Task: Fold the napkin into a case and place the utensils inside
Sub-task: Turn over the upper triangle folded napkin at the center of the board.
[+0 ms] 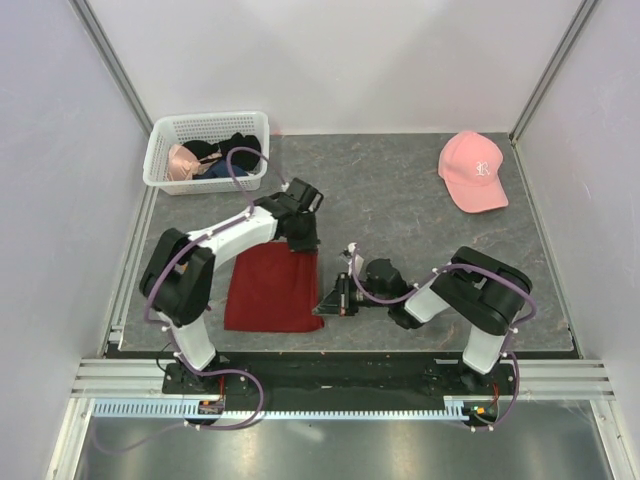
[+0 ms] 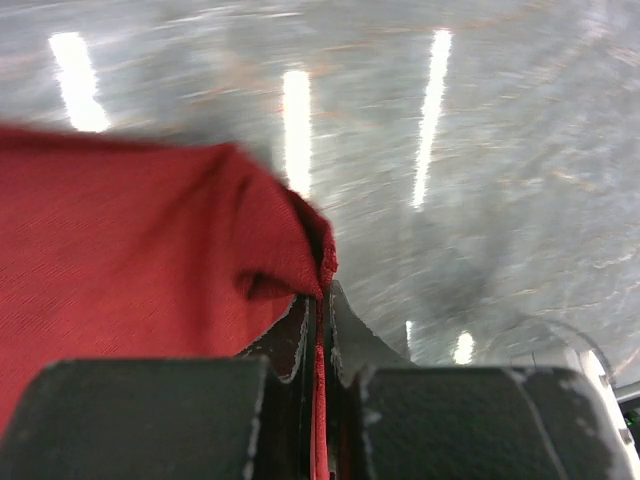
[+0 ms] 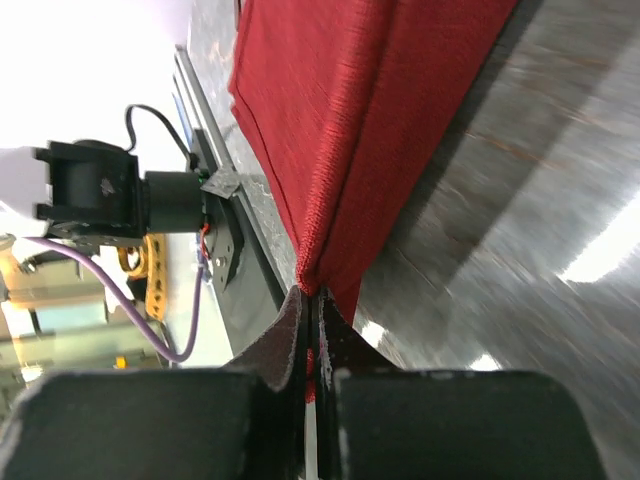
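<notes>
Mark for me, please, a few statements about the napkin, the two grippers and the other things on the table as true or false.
1. The left gripper has its jaws shut on a corner of the napkin. True.
2. The right gripper hangs open above the cloth. False: its jaws are shut on another corner of the napkin.
3. The pink cap lies inside the white basket. False: it lies on the table at the far right, well apart from the basket.
4. The basket holds black and pink garments. True.
</notes>
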{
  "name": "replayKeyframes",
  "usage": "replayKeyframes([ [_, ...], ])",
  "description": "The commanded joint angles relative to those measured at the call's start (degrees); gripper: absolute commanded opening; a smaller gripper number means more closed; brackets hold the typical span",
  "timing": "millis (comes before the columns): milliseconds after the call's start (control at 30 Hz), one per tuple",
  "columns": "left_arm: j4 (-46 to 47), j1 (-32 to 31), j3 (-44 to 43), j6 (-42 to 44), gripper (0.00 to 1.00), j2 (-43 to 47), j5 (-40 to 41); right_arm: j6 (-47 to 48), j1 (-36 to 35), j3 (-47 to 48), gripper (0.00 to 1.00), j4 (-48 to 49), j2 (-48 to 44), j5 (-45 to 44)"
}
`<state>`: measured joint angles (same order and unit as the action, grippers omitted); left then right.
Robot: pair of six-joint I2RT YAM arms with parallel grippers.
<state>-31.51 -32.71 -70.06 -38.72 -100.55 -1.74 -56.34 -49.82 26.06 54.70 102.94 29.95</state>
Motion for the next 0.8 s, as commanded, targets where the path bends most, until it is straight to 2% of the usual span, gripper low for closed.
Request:
replayKeyframes([
  [0, 16.5, -2.0, -7.8, -3.1, 0.02, -3.1, 4.4, -1.8, 0.2, -5.8, 0.00, 5.9, -3.1, 9.9],
  [167, 18.8, -3.7, -8.1, -2.9, 0.02, -5.3, 2.8, -2.1, 3.3, -10.5, 0.00, 5.8, -5.1, 8.2],
  [200, 19.5, -3.8, -8.2, -2.9, 0.07, -5.7, 1.9, -2.0, 3.9, -10.9, 0.00, 5.4, -5.4, 7.9],
  [267, 20.0, -3.8, -9.1, -2.4, 0.18, -6.5, -0.9, -2.5, 5.8, -12.8, 0.03, 3.6, -5.9, 7.1],
  [300, 20.5, -3.8, -9.3, -2.2, 0.34, -6.4, -3.4, -2.3, 7.0, -13.6, 0.05, 3.1, -6.3, 7.0],
  [333, 20.9, -3.9, -9.4, -1.1, 0.40, -6.1, -4.9, -1.9, 7.8, -14.3, 0.09, 2.4, -7.7, 6.8],
  [400, 21.0, -3.8, -9.1, -0.2, 0.62, -3.5, -7.9, 1.8, 9.5, -14.6, 0.16, -7.2, -10.6, 4.1],
  [433, 20.9, -3.7, -8.8, 0.7, 0.64, -2.1, -9.1, 3.8, 9.7, -13.9, 0.23, -12.4, -14.3, 2.8],
  [467, 20.3, -3.3, -8.4, 1.3, 0.65, -0.7, -10.6, 8.0, 10.1, -11.7, 0.29, -24.0, -16.5, 0.8],
  [500, 19.6, -3.2, -8.2, 1.8, 0.70, 2.6, -12.0, 9.7, 10.5, -10.4, 0.35, -29.2, -18.7, -2.8],
  [533, 17.7, -2.9, -7.6, 3.3, 0.71, 4.3, -12.6, 11.3, 10.7, -9.2, 0.44, -38.5, -23.0, -5.0],
  [600, 16.3, -1.4, -4.7, 4.4, 0.72, 9.7, -15.2, 15.6, 11.4, -4.1, 0.54, -47.4, -26.4, -12.1],
  [633, 15.7, -0.6, -3.3, 5.5, 0.72, 11.3, -16.8, 16.4, 11.8, -2.3, 0.64, -54.0, -27.9, -13.8],
  [767, 12.8, 1.1, 5.3, 9.9, 0.68, 18.9, -22.9, 18.3, 14.2, 4.9, 0.71, -58.9, -24.9, -14.7],
])
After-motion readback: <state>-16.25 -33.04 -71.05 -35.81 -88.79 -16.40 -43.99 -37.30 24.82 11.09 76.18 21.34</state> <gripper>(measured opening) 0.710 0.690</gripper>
